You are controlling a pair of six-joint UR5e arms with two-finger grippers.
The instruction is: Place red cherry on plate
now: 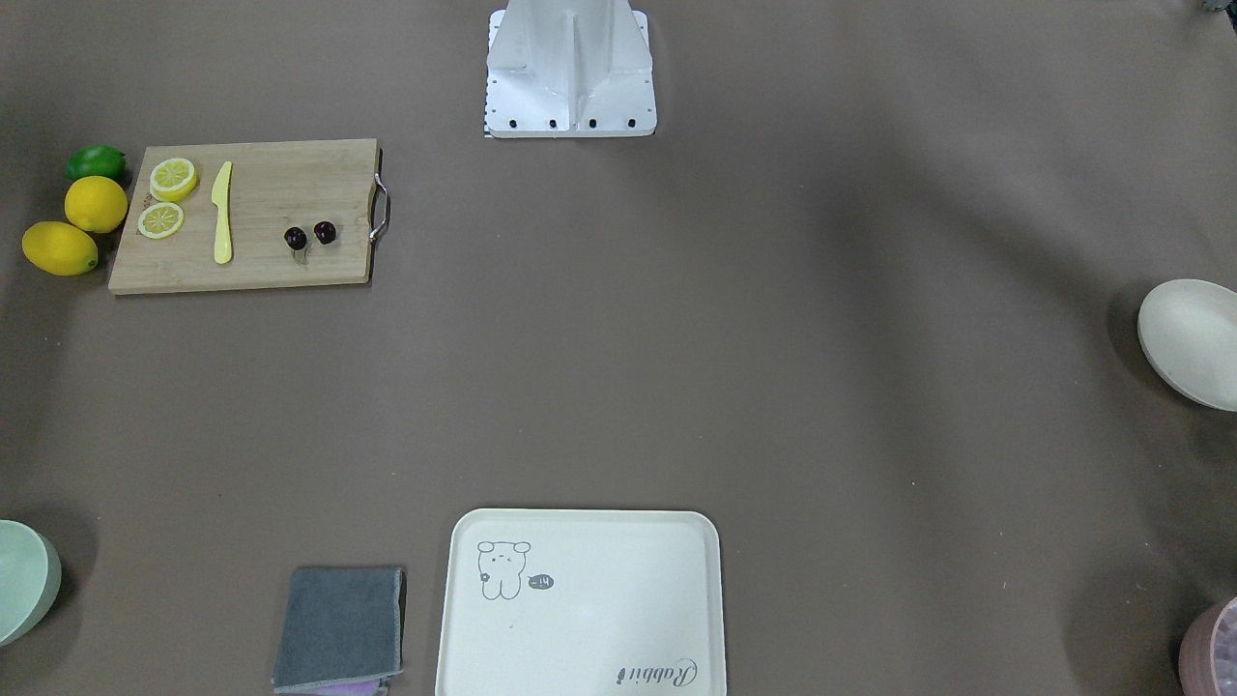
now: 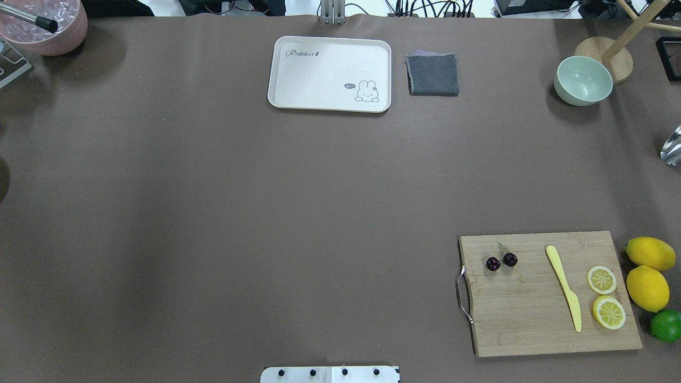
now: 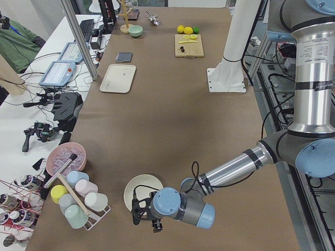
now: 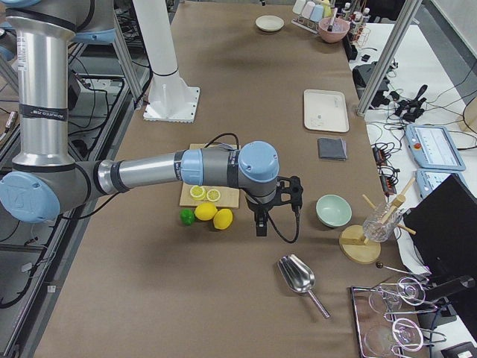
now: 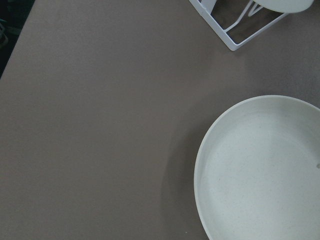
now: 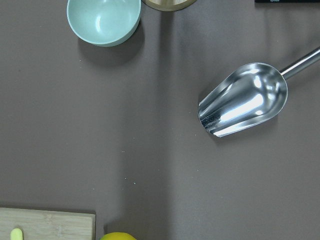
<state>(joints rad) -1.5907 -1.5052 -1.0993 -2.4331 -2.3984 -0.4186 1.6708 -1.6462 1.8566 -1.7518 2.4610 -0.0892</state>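
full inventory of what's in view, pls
red cherry: 1 pair, dark red, on cutting board
plate: 1, cream-white, table end on robot's left
cutting board: 1, wood, robot's right side
knife: 1, yellow, on board
lemon slices: 2, yellow, on board
lemons: 2, yellow, beside board
lime: 1, green, beside lemons
tray: 1, cream with rabbit drawing, far edge
cloth: 1, grey, beside tray
bowl: 1, pale green, far right
scoop: 1, metal, table's right end
cup rack: 1, white wire, near plate
tub: 1, pink, beside rack
left claw: 1, black, by plate; open
right claw: 1, black, near lemons; open
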